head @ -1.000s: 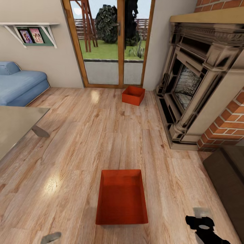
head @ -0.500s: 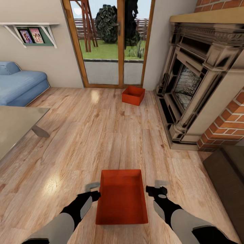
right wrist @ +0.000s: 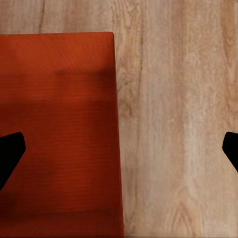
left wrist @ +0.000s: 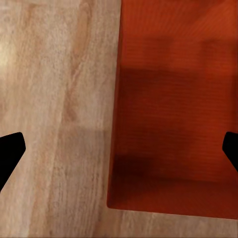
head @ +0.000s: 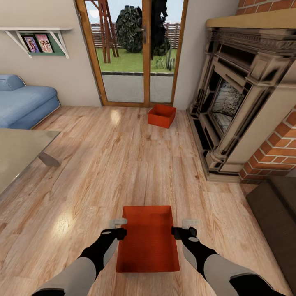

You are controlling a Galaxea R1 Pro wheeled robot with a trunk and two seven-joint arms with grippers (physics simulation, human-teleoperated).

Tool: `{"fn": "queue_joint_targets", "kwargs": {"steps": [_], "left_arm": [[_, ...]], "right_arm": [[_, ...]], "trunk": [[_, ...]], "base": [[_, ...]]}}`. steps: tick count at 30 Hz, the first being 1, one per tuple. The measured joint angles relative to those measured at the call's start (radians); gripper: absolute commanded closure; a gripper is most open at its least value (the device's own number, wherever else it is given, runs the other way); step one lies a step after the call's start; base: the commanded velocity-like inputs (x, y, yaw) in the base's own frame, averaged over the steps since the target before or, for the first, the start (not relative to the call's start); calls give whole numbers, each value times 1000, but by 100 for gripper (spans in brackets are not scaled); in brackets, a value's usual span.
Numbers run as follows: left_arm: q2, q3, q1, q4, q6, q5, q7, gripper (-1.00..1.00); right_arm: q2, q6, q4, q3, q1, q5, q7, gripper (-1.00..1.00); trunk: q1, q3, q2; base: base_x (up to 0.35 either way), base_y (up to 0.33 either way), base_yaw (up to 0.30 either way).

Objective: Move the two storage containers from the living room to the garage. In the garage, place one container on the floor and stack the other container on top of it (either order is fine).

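Light wood plank floor (head: 102, 172), glossy, with pale glare patches at about 9 o'clock of the near bin. Near container (head: 148, 240) sits flat on the planks at 6 o'clock in the head view, open top up, long axis running toward 12. Left gripper (head: 119, 228) at the bin's 9 o'clock wall, right gripper (head: 184, 228) at its 3 o'clock wall, both roughly level with the rim. In the left wrist view the near container (left wrist: 173, 114) lies under the span of the dark fingertips (left wrist: 9, 153), which stand wide apart at the frame's edges; one tip over bare planks, the other over the bin's interior (so the wall runs between them, nothing clamped). Right wrist view much the same: fingertips (right wrist: 10, 151) spread wide, straddling the wall of the near container (right wrist: 59, 134), gripping nothing. Grey tabletop (head: 18, 152) at 9 o'clock, blue sofa (head: 24, 100) beyond it around 10. Brick-and-dark-stone fireplace (head: 242, 94) fills 1 to 3 o'clock. Far container (head: 162, 115) rests on the planks at about 12 o'clock, near the fireplace base and just before the wood-framed glass doors (head: 131, 53). Wall shelf (head: 39, 39) with pictures at 10 o'clock; lawn and shrubs through the glass.
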Motion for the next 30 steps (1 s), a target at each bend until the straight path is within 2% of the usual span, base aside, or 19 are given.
{"fn": "queue_joint_targets", "kwargs": {"steps": [5, 9, 10, 30], "left_arm": [[4, 1, 0, -7, -1, -2, 0, -100], [4, 2, 0, -8, -3, 2, 0, -100], [2, 2, 0, -3, -25, 4, 0, -100], [1, 3, 0, 38, -37, 8, 0, -100]], "right_arm": [[0, -4, 36, 0, 1, 2, 9, -100], [19, -12, 82, 2, 1, 6, 25, -100], [25, -13, 92, 2, 2, 7, 28, -100], [29, -15, 96, 2, 1, 4, 28, -100]], "trunk": [[0, 0, 0], [0, 0, 0], [0, 0, 0], [4, -3, -7]], "base": [[0, 0, 0], [0, 0, 0], [0, 0, 0], [0, 0, 0]]}}
